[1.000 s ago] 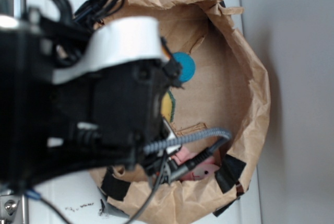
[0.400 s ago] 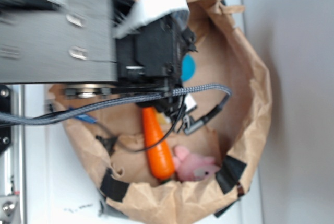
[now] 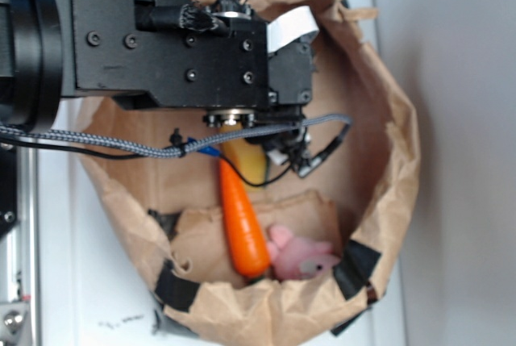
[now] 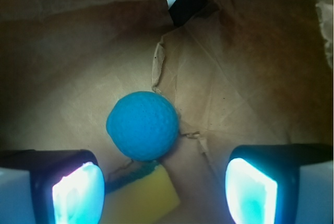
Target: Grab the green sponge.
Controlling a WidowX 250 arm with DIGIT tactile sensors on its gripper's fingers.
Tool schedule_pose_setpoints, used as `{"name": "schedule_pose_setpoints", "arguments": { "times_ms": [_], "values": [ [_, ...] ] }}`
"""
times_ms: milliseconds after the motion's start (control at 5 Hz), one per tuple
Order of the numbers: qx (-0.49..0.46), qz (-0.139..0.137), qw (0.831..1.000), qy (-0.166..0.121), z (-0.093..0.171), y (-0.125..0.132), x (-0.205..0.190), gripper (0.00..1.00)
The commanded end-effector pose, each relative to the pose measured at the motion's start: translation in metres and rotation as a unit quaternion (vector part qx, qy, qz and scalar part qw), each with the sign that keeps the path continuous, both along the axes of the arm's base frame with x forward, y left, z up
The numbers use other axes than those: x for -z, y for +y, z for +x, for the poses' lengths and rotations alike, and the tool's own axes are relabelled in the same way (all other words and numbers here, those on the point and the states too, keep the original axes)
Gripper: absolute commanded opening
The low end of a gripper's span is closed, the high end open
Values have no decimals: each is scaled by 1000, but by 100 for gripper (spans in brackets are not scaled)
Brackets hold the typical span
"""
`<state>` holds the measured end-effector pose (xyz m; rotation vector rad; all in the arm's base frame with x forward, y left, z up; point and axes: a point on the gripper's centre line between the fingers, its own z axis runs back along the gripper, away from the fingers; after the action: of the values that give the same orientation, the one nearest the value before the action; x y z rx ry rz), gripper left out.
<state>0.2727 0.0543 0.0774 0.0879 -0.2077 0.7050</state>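
Hovering open-jawed, the end effector (image 4: 164, 190) hangs inside the paper bag (image 4: 245, 78).
The green sponge (image 4: 138, 200) lies between its fingers, touching the blue ball (image 4: 142, 125) at 6 o'clock.

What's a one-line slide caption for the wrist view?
Open gripper over the green sponge, blue ball touching it, inside the paper bag.

Creased matt paper bag (image 3: 387, 160); dimpled ball (image 4: 142, 125)
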Motion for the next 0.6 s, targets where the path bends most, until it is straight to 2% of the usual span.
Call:
{"name": "schedule_pose_setpoints", "arguments": {
  "times_ms": [0, 200, 400],
  "values": [
    [-60, -37, 997, 3, -4, 8, -9, 100],
    [-108, -54, 993, 15, -14, -1, -14, 100],
    [-115, -62, 991, 13, -21, -5, -23, 100]
  ]
}}
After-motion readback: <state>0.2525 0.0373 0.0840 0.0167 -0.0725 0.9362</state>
